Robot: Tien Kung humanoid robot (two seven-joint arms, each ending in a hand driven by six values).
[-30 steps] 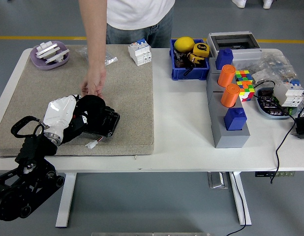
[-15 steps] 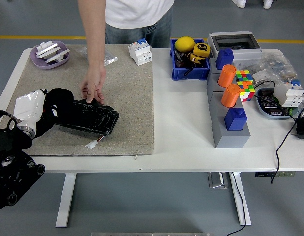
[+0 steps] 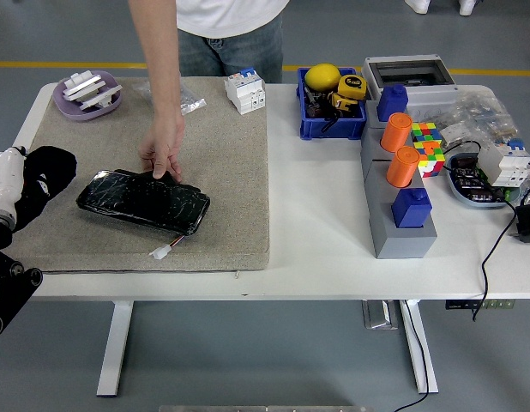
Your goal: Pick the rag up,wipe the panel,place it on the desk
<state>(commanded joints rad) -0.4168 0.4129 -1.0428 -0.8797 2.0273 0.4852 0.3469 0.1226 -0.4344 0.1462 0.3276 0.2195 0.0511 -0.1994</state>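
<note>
The black panel, with a cracked glossy face, lies flat on the beige mat. A person's hand rests its fingertips on the panel's far edge. My left hand is at the picture's left edge, to the left of the panel and apart from it. It is shut on the black rag, which hangs bunched over the mat's left edge. My right hand is out of view.
A purple dish with white parts sits at the mat's far left. A white breaker stands at the mat's far edge. A small white connector lies near the mat's front. A blue bin, grey blocks with orange cylinders and clutter fill the right side.
My left hand has swept the rag leftward off the panel to the mat's left edge, uncovering the whole panel. The person's hand stays on the panel's far edge.
</note>
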